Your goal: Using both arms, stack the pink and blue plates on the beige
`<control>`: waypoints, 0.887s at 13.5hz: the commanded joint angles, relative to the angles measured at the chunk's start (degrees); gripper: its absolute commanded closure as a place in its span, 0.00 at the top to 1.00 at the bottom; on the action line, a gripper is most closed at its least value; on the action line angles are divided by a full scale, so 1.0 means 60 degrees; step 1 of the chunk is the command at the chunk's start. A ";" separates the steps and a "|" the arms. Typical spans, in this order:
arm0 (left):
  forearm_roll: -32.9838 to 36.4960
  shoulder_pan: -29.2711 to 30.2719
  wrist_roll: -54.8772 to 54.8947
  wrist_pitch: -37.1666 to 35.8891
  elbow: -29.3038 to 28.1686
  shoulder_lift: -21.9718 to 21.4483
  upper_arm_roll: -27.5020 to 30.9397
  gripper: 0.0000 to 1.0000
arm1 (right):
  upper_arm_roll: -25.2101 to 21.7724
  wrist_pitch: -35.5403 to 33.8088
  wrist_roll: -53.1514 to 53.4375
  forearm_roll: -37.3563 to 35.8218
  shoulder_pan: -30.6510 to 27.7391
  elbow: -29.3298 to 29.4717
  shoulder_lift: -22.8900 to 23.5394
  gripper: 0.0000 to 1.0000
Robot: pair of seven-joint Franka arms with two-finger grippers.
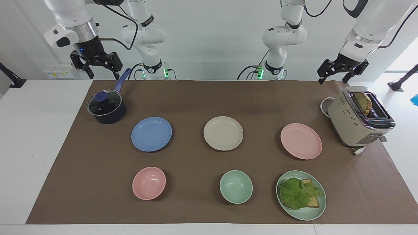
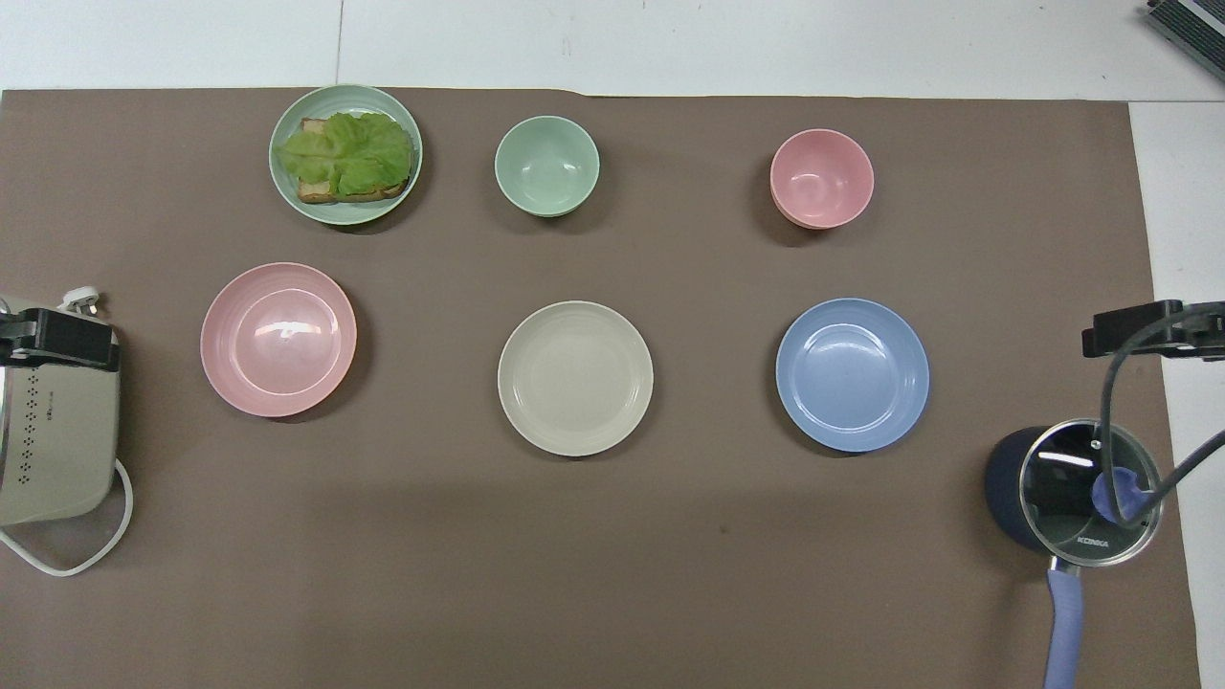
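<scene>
Across the table in the facing view, we see the blue plate, the beige plate and the pink plate lying flat in one row on the brown mat, each apart from the others, with the beige one between the other two. We find the right gripper raised in the air over the edge of the mat by the lidded saucepan, its fingers spread wide and holding nothing; the blue plate lies well apart from those fingers, down on the mat beside the saucepan. We see the left gripper hanging over the toaster end of the table, its fingers also spread and empty, and the pink plate rests well apart from them, beside the toaster. Farther from the robots sit a pink bowl, a green bowl and a green plate carrying lettuce on bread. From overhead, we see the same row: pink plate toward the left arm's end, beige plate in the middle, blue plate toward the right arm's end, none stacked. We make out only a black part of the left gripper at the frame's edge over the toaster, and a black part of the right gripper over the mat's edge near the saucepan; neither is over any plate.
</scene>
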 commanded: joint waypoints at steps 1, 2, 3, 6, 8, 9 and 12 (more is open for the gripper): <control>-0.0103 -0.0067 0.0022 -0.0241 0.0112 -0.0033 0.0102 1.00 | -0.0003 -0.0111 -0.0189 0.0042 -0.0060 -0.0059 -0.0125 1.00; -0.0103 -0.0067 0.0022 -0.0241 0.0112 -0.0033 0.0087 1.00 | -0.0003 -0.0096 -0.0189 0.0042 -0.0060 -0.0059 -0.0125 1.00; -0.0103 -0.0067 0.0037 -0.0241 0.0112 -0.0033 0.0102 1.00 | -0.0003 -0.0111 -0.0189 0.0042 -0.0060 -0.0074 -0.0125 1.00; -0.0103 -0.0096 0.0022 -0.0270 0.0097 -0.0047 0.0087 1.00 | -0.0003 -0.0111 -0.0189 0.0042 -0.0060 -0.0074 -0.0125 1.00; -0.0103 -0.0111 0.0008 -0.0285 0.0097 -0.0047 0.0058 1.00 | -0.0003 -0.0111 -0.0189 0.0042 -0.0045 -0.0074 -0.0125 1.00; -0.0103 -0.0111 -0.0022 -0.0285 0.0112 -0.0047 0.0058 1.00 | -0.0003 -0.0111 -0.0189 0.0042 -0.0059 -0.0074 -0.0125 1.00; -0.0103 -0.0111 -0.0124 -0.0270 0.0112 -0.0091 0.0029 1.00 | -0.0003 -0.0111 -0.0189 0.0042 -0.0060 -0.0059 -0.0125 1.00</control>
